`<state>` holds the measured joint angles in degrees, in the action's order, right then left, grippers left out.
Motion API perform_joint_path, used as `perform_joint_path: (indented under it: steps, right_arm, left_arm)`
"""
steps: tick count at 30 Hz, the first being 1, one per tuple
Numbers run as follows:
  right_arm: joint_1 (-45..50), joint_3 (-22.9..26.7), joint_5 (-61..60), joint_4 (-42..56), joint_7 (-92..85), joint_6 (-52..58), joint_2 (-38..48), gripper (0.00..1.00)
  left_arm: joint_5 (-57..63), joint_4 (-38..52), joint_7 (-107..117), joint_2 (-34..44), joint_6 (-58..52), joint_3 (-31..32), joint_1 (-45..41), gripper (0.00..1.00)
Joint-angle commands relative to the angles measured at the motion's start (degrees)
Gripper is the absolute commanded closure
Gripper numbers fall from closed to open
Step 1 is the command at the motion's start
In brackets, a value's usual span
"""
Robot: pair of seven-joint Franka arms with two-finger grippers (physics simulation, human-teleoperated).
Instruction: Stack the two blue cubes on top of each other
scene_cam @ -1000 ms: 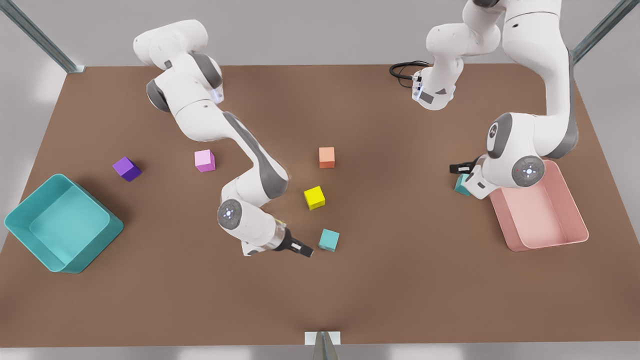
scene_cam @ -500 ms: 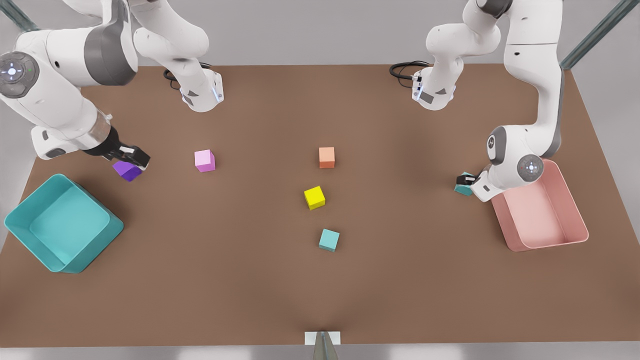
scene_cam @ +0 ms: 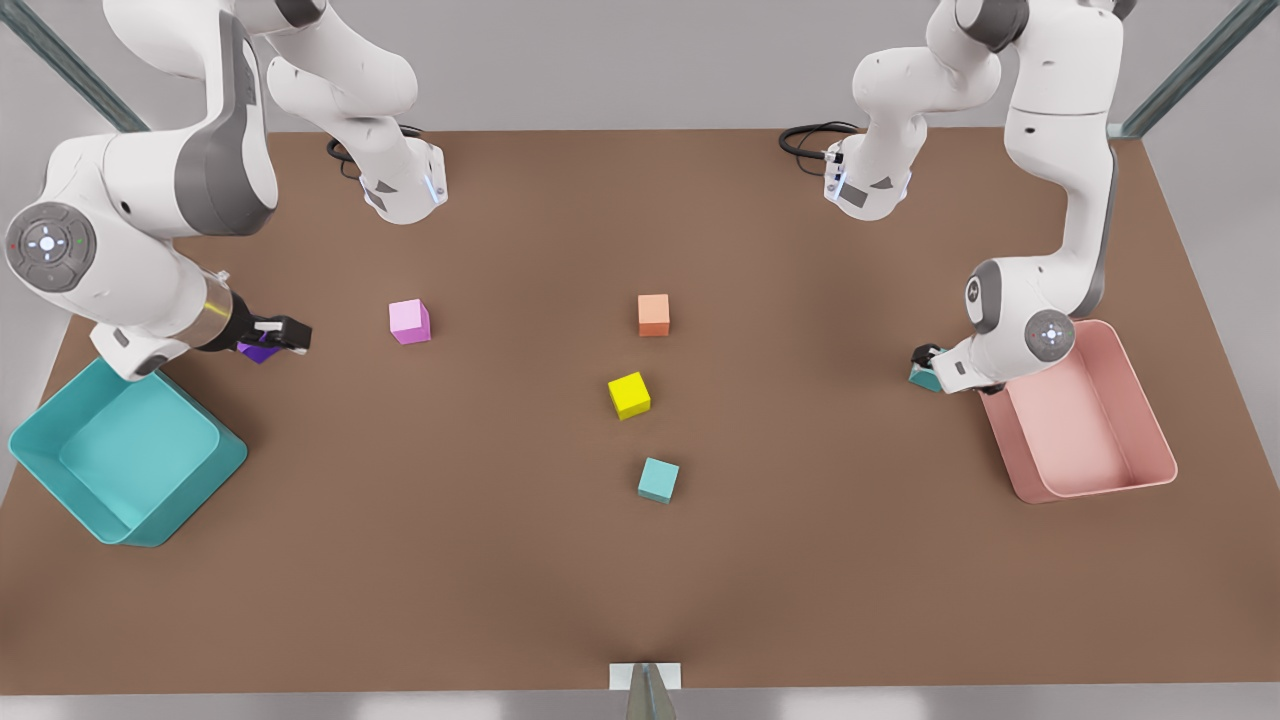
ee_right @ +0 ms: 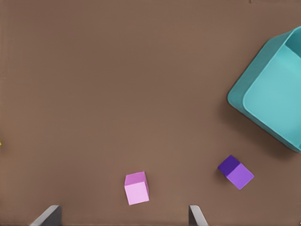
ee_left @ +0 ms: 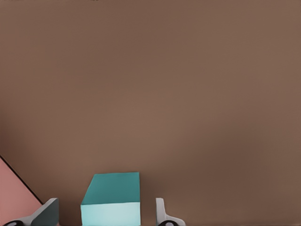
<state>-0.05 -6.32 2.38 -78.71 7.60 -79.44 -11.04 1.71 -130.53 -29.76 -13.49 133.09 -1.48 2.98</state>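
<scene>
One blue cube (scene_cam: 658, 480) lies alone on the table, front of centre. The other blue cube (scene_cam: 922, 377) (ee_left: 112, 200) rests on the table beside the pink bin at the front view's right. My left gripper (scene_cam: 926, 358) (ee_left: 105, 210) is low over it and open, one finger on each side of the cube with a gap at both. My right gripper (scene_cam: 285, 334) (ee_right: 122, 214) hovers at the front view's left, high above the table, open wide and holding nothing.
A pink bin (scene_cam: 1150, 420) stands right behind the left arm's wrist, and a large teal bin (scene_cam: 60, 480) (ee_right: 254, 89) sits at the front left. A pink cube (scene_cam: 409, 321) (ee_right: 136, 188), an orange cube (scene_cam: 653, 314) and a yellow cube (scene_cam: 629, 395) lie mid-table.
The right arm swung from beside the central blue cube over to the front view's left. The left gripper sank lower around the blue cube by the pink bin.
</scene>
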Motion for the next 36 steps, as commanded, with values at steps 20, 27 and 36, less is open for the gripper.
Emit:
perform_joint_path:
  steps: [20, 27, 36]
  right_arm:
    - [-0.13, 0.16, -0.27, -0.13, -11.12, 0.17, -1.35, 0.00]
    - [-0.21, 0.16, -0.10, 0.22, -11.21, -0.10, -2.06, 0.00]
    - [-0.30, 0.16, 0.08, 0.31, -11.56, -0.19, -2.06, 0.00]
  left_arm:
    - [-0.22, -0.87, -7.15, -3.39, 6.22, -0.36, 0.10, 0.12]
    - [-0.22, -1.22, -7.15, -4.53, 6.57, -0.36, 0.10, 0.12]
    - [-0.22, -2.54, -7.15, -4.71, 6.48, -1.15, 0.10, 0.12]
